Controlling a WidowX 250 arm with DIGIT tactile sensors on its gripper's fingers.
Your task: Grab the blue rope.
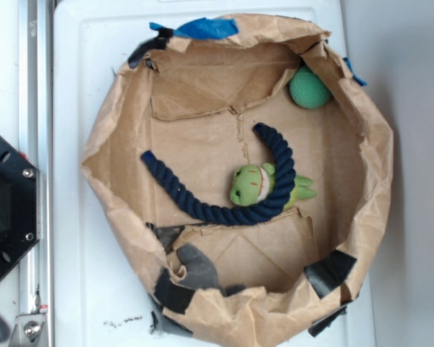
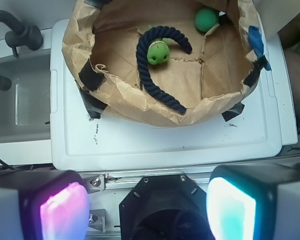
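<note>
The blue rope (image 1: pixel 217 204) (image 2: pixel 150 75), thick, dark navy and twisted, lies in a U on the floor of a brown paper basin (image 1: pixel 116 137) (image 2: pixel 110 95). Its curve wraps around a green plush toy (image 1: pixel 254 183) (image 2: pixel 158 52). In the wrist view my gripper (image 2: pixel 147 207) is open, its two glowing pads (image 2: pixel 65 210) wide apart with nothing between them. It hovers over the black robot base (image 2: pixel 162 205), well short of the basin and the rope. The exterior view does not show the gripper.
A green ball (image 1: pixel 309 87) (image 2: pixel 207 19) rests in the basin's far corner. Black and blue tape patches hold the paper walls. The basin stands on a white board (image 1: pixel 79 275) (image 2: pixel 165 145). A grey sink (image 2: pixel 20 100) with a dark faucet (image 2: pixel 17 30) lies beside the board.
</note>
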